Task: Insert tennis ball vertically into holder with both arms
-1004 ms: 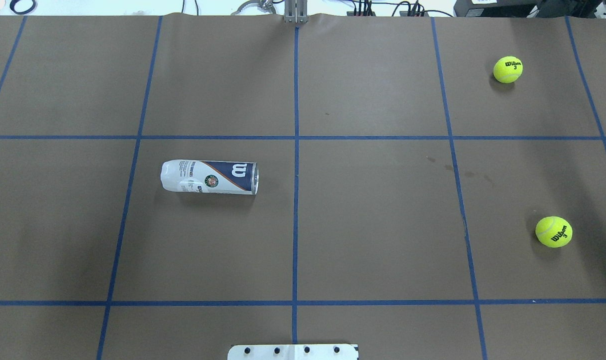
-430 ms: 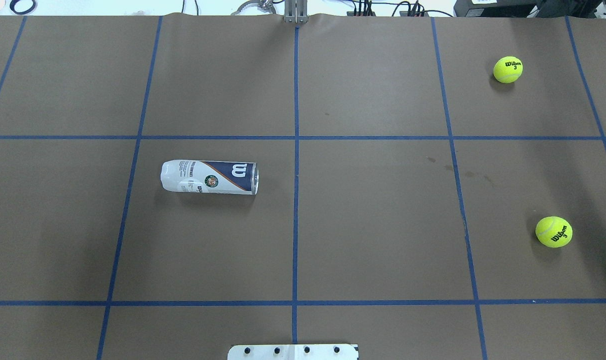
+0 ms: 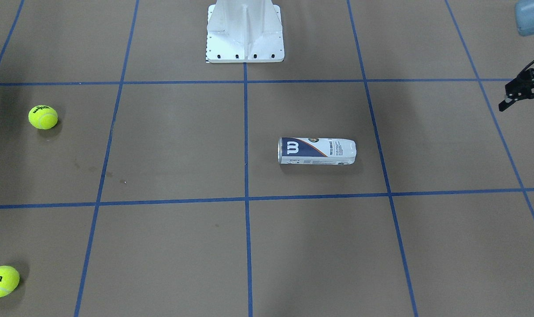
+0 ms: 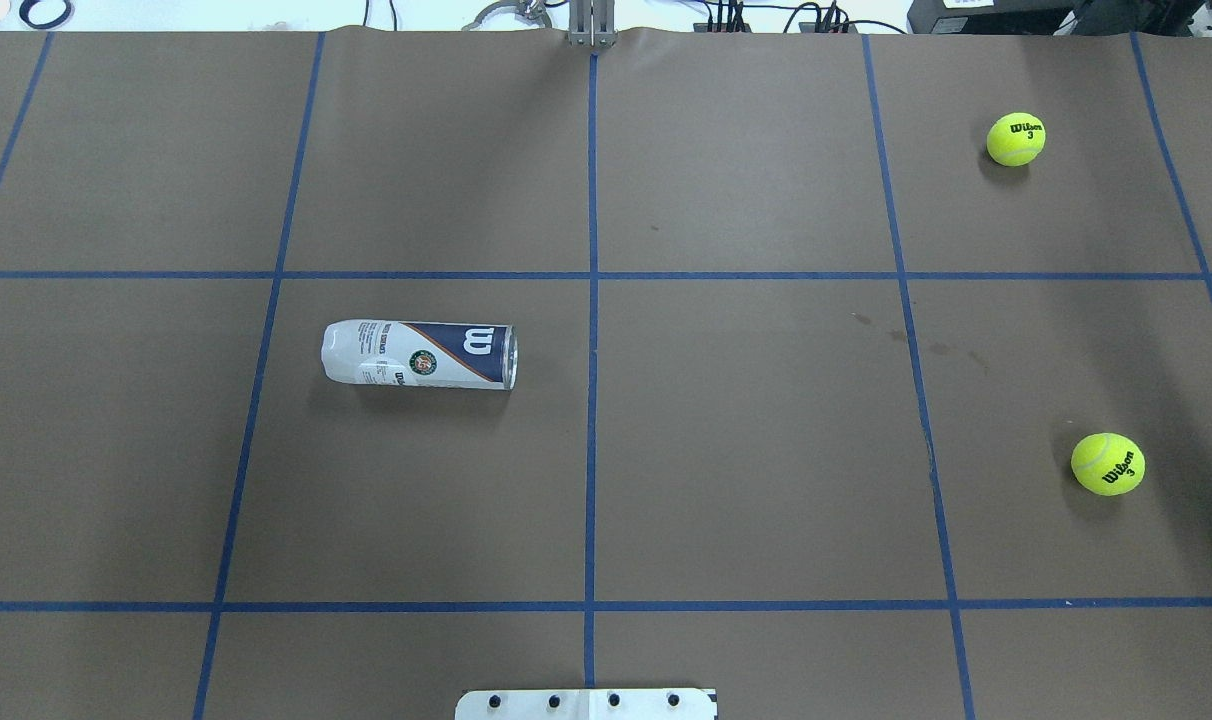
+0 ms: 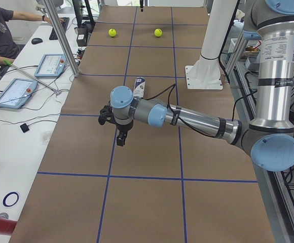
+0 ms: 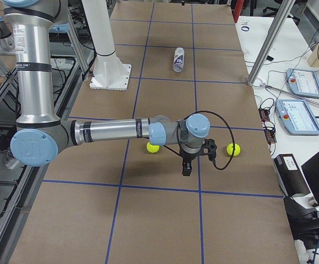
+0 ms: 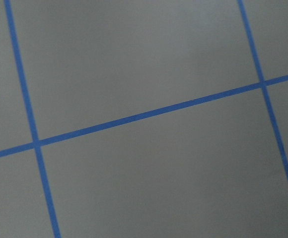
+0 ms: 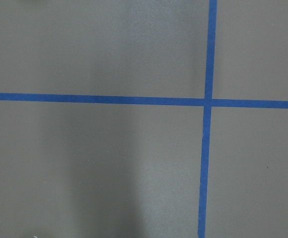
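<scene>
The holder (image 4: 419, 354) is seen laid on its side on the table (image 4: 746, 450), in the robot's left half, well apart from the far tennis ball (image 4: 1016, 139) and near tennis ball (image 4: 1107, 463). The left claw (image 5: 117, 129) and right claw (image 6: 188, 162) are held above the table; both are open.

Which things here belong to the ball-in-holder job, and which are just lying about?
Job: holder, far tennis ball, near tennis ball, left arm, right arm.
Lying about: white mounting base, tablets, blue ring.
</scene>
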Available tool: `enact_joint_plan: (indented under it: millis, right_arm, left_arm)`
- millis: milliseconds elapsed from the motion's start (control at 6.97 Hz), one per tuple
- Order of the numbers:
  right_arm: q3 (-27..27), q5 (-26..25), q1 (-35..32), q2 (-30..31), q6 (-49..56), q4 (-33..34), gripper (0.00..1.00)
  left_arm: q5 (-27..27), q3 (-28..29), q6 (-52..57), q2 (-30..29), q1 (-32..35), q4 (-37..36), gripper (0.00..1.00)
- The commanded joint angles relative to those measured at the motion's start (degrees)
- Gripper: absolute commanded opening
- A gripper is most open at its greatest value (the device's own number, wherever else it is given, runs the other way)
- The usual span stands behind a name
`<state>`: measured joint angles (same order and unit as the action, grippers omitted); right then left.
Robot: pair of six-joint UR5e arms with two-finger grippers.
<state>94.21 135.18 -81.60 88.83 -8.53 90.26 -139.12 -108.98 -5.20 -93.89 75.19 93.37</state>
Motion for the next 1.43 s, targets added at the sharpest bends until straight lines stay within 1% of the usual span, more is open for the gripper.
enact_joint_plan:
  millis: [0, 143, 574, 861, 1004, 1291]
  right_arm:
    - [-0.69, 0.00, 0.04, -0.06, 0.00, 0.00, 0.99]
    - [-0.69, 0.17, 0.04, -0.15, 0.00, 0.00, 0.99]
    - [-0.60, 1.58, 0.04, -0.59, -0.09, 0.09, 0.99]
    - [-0.51, 2.02, 0.04, -0.59, -0.09, 0.09, 0.99]
    - [-0.51, 2.02, 0.04, -0.59, -0.09, 0.09, 0.99]
    - [-0.60, 2.02, 0.04, -0.50, -0.09, 0.18, 0.99]
  left_arm:
    - [-0.01, -0.71, 0.54, -5.32, -4.60, 0.84, 0.99]
    - [0.16, -1.06, -0.25, -8.30, -6.26, 0.67, 0.99]
    - [0.42, -2.03, -5.41, -12.71, -9.52, 0.76, 0.95]
    - [0.60, -1.59, -6.50, -13.86, -11.11, 0.76, 0.99]
    - [0.69, -1.33, -6.41, -14.65, -12.68, 0.85, 0.99]
    - [1.91, 0.77, -6.49, -18.16, -14.45, 0.85, 1.00]
